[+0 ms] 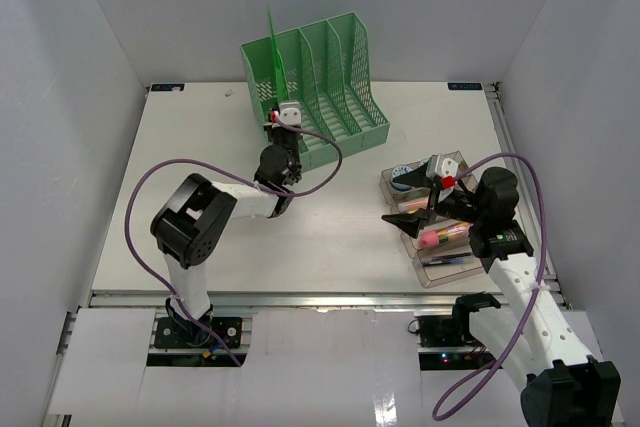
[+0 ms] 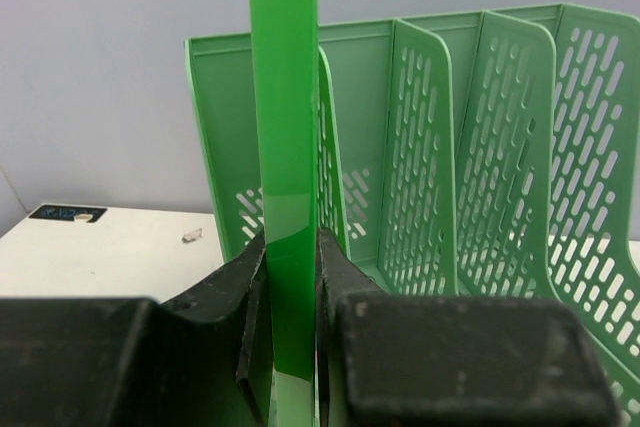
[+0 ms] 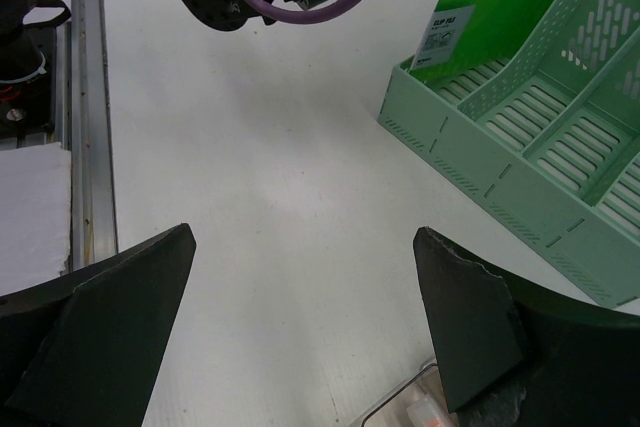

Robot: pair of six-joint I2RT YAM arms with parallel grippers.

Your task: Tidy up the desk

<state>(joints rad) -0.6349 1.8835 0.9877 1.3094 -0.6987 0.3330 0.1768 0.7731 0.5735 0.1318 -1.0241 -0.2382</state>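
Top view: the desk [image 1: 200, 147] fills the frame, white, its front rail nearest the arm bases; a green file rack [image 1: 320, 77] stands at the far middle, slots facing the near side; a clear tray [image 1: 440, 272] of small items sits at the right, a pink thing [image 1: 432, 238] among them. The left gripper [image 1: 285, 122] is at the rack's left end, holding a thin green folder [image 1: 272, 47] on edge, its top above the rack wall; the upright hold probably suits sliding it down into a slot. The right gripper [image 1: 415, 202] hovers over the tray, pointing left.

Left wrist: the left gripper [image 2: 292, 267] is clamped on the folder [image 2: 285, 97], fingers pressed to both faces low down; the folder rises straight up in front of the rack [image 2: 480, 147], lined up near the leftmost divider; which slot it will enter I cannot tell; bare desk [image 2: 110, 247] lies to the left.

Right wrist: the right gripper [image 3: 303, 237] is spread wide with nothing between the fingers; below it is bare desk [image 3: 250, 147]; the rack [image 3: 520, 137] lies beyond at right; likely parked clear while the left arm files.
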